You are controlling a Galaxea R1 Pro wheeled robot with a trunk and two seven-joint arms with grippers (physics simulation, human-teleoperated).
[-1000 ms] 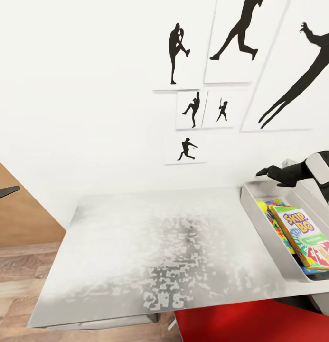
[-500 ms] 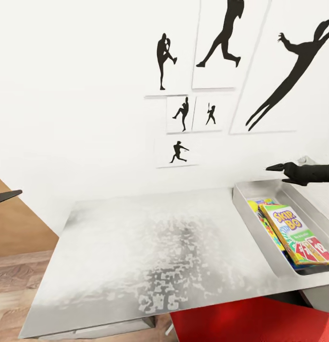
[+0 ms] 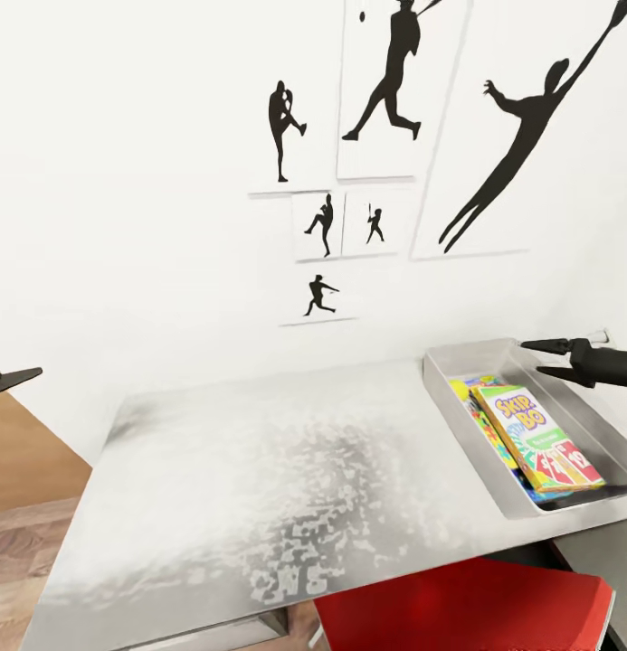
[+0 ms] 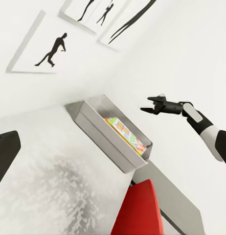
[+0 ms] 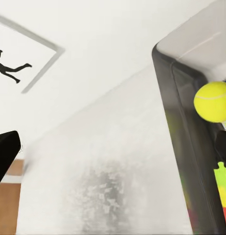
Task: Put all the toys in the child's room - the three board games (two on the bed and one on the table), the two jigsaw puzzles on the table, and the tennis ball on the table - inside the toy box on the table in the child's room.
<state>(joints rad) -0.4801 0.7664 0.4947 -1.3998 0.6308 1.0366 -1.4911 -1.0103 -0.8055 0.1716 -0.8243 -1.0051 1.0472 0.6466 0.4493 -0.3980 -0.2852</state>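
right gripper (image 3: 532,356) jaws apart, empty, above far rim of toy box (image 3: 458,411), nearer arm | toy box at desk (image 3: 259,470) right end, long axis toward wall, holds Skip-Bo box (image 3: 535,438) over jigsaw puzzles (image 3: 488,432), tennis ball (image 5: 213,101) in far corner | ball clearest in right wrist view | left gripper (image 3: 13,377): cannot tell

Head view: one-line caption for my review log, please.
Open right claw hovers above the grey toy box holding a Skip-Bo game, puzzle squares and tennis ball on the table.
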